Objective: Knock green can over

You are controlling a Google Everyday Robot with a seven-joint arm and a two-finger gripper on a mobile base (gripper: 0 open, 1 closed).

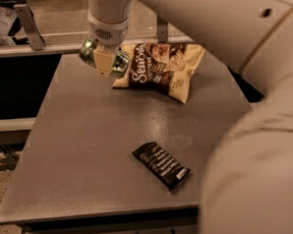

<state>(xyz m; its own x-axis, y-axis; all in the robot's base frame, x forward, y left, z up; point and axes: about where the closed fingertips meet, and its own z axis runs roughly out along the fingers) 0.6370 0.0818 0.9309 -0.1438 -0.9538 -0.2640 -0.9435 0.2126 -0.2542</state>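
One green can [120,65] in play, clamped across its middle by the gripper [105,61], close to the far edge of the tabletop [88,141] and nearer the far-left corner than the far-right. Claw narrowed onto the can's body, with one cream finger [102,67] across the front and green visible on either side of it. Long axis tipped well off upright, running from far left down toward near right, with the lower end just beside the cream-and-brown chip bag [161,69]. Not resting on the surface but hanging well above it. Held directly under the white arm [106,15], so no gap to close between claw and can. Probably called for next: lower to the surface and release with the axis flat, on the side away from the bag. Black snack bar wrapper [162,165] well apart, toward the near edge, out of the way.
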